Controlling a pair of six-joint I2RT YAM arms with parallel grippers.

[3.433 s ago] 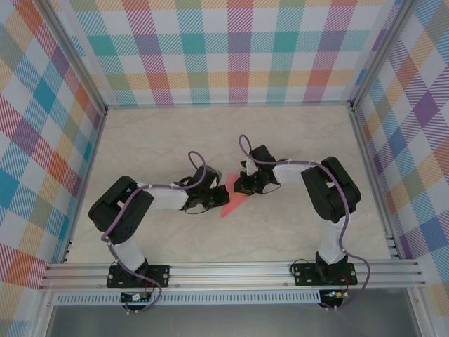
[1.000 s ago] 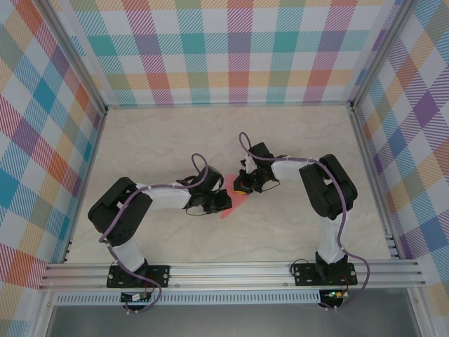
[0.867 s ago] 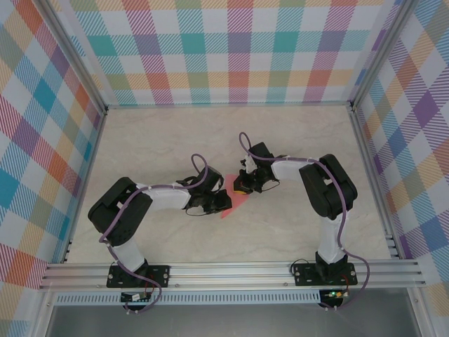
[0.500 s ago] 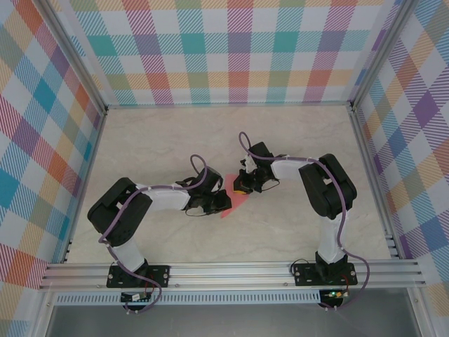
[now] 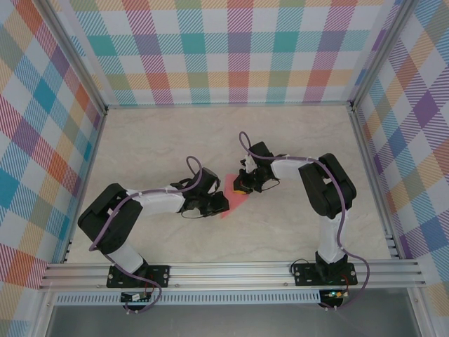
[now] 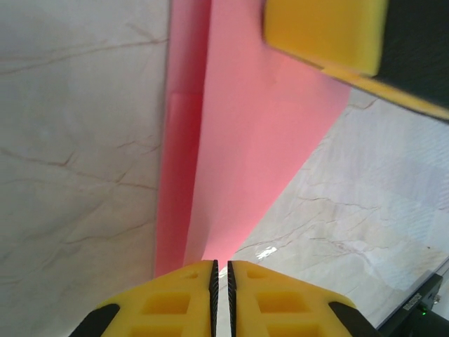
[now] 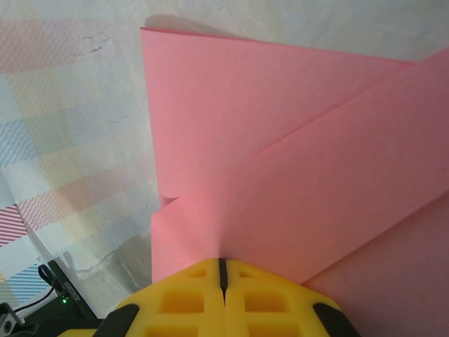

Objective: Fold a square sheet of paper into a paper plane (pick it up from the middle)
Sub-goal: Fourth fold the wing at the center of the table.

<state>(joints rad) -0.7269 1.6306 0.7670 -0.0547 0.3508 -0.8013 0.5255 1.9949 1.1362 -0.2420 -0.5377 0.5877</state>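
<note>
L tool [image 6: 220, 270]: jaws pressed nearly together, tips at narrow end of paper [image 6: 238, 161]; whether pinching it, can't tell. R tool [image 7: 222, 267]: jaws pressed together, bearing on overlapping flap. Paper lies flat on worktop [image 5: 154, 147] btwn both tools, already folded to pointed wedge w/ layered flaps. Judged approx halfway: wing folds, centre ridge seem still to do.

Bright plaid walls [image 5: 231, 49] stand left, far and right of a pale marbled table [image 5: 161, 140]; a metal rail [image 5: 231, 270] runs along its near edge.
</note>
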